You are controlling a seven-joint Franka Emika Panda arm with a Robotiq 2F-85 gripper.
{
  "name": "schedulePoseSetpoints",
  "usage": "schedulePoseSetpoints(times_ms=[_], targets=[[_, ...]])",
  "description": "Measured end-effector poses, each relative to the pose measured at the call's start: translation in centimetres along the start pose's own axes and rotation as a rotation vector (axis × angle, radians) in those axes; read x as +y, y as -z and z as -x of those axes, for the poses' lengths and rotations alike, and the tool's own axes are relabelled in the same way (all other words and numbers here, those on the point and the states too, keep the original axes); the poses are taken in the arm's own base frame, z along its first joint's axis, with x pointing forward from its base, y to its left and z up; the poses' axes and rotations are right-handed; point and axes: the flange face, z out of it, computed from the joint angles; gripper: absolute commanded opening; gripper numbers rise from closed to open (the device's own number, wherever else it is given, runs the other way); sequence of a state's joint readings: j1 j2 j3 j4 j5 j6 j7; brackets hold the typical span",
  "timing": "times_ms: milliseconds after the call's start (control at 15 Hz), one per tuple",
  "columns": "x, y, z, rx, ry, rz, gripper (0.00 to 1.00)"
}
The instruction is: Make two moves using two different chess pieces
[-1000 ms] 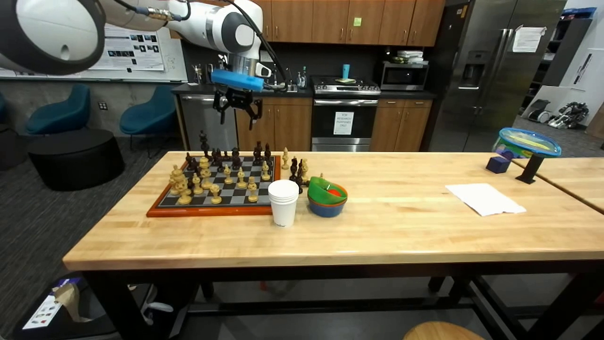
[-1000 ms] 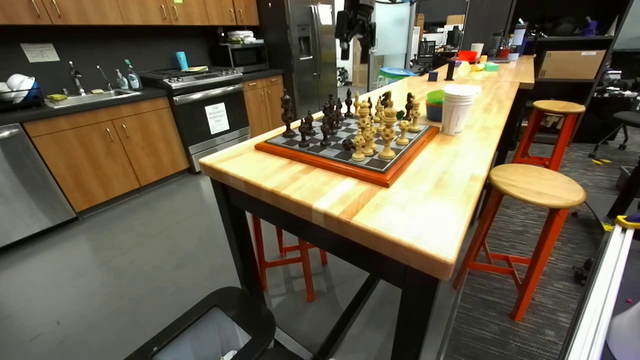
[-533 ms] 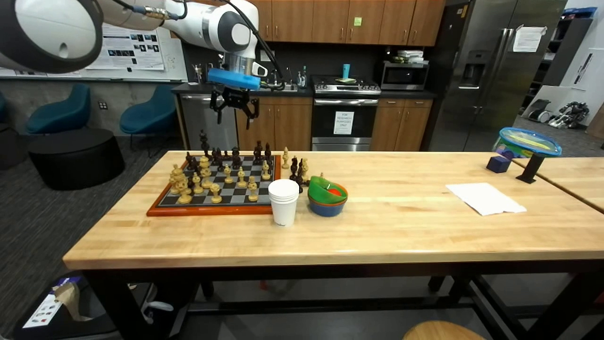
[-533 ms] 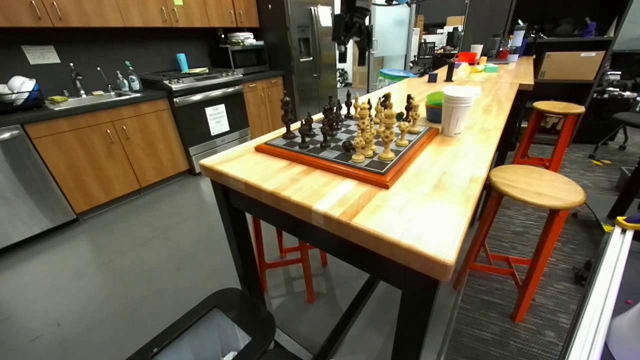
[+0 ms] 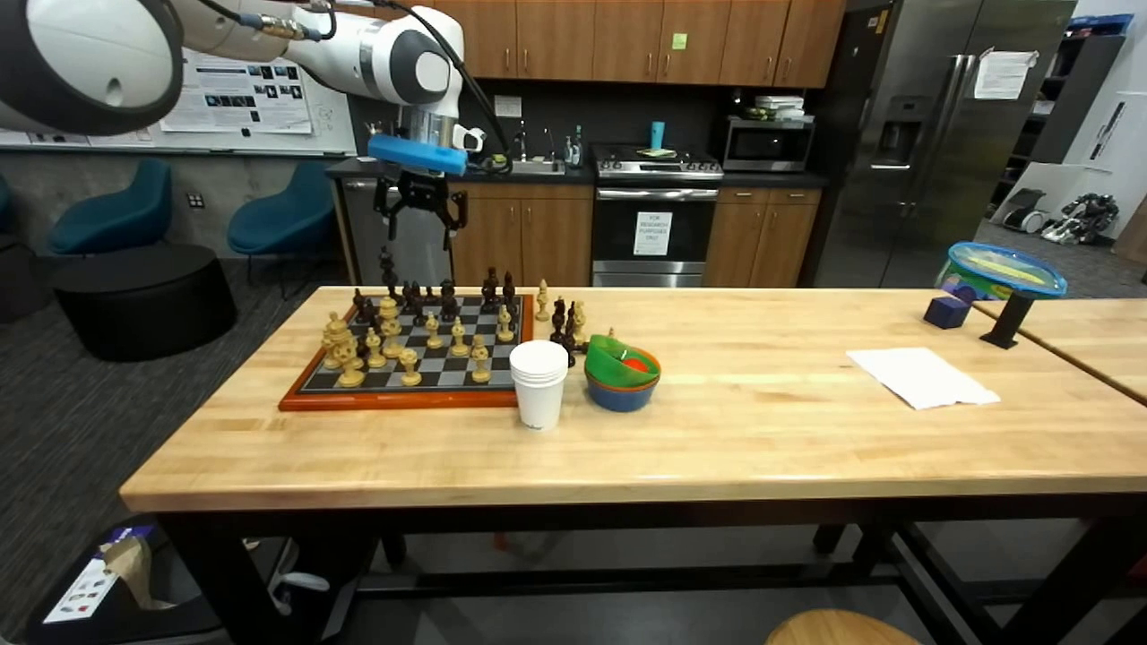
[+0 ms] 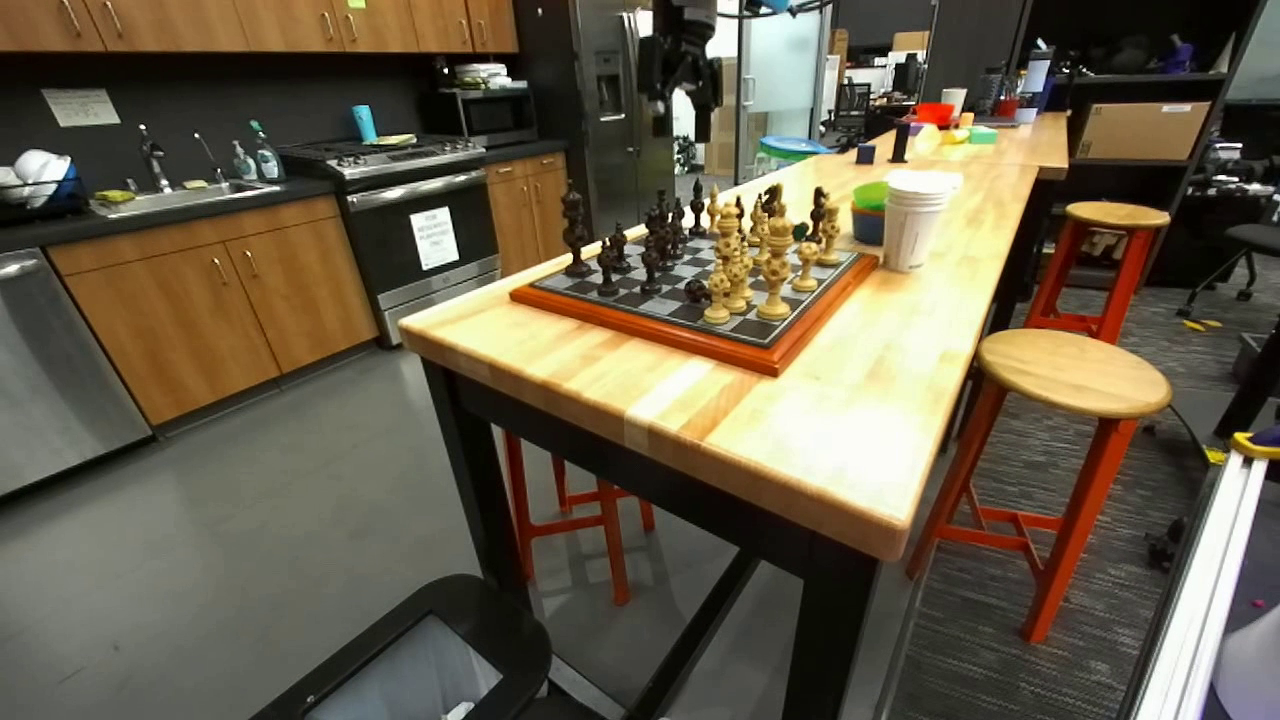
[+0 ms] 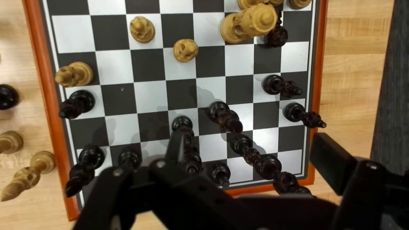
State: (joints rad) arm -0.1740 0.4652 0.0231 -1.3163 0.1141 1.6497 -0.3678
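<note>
Your wooden tabletop [image 5: 771, 448] carries the chessboard [image 5: 394, 403] with light chess pieces [image 6: 775, 272] and dark chess pieces [image 6: 574, 232]; above them, you have your jaws standing wide apart.

1. It is bright all round the chessboard [image 5: 403, 401], lit from overhead as far as I can judge from here.
2. Below the chessboard, the floor [image 5: 538, 618] lies dim.
3. Beside the chessboard, white glare washes out part of the tabletop [image 6: 885, 400] in an exterior view.
4. On the chessboard's pale squares [image 7: 150, 95], in the wrist view, the dark pieces [image 7: 218, 109] cast soft grey shadows.
5. In front of the chessboard there, the gripper [image 7: 250, 140] shows dark and out of focus.
</note>
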Motion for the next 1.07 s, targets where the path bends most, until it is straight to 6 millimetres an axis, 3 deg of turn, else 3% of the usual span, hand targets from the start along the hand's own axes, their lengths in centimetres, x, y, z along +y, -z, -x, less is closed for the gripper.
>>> schedulePoseSetpoints(times_ms=[600,1067], targets=[[-2.8,-4.3,-0.8,-0.056,-0.128,0.031,1.0],[-2.3,-6.6,-1.1,-0.07,-0.179,0.033,1.0]])
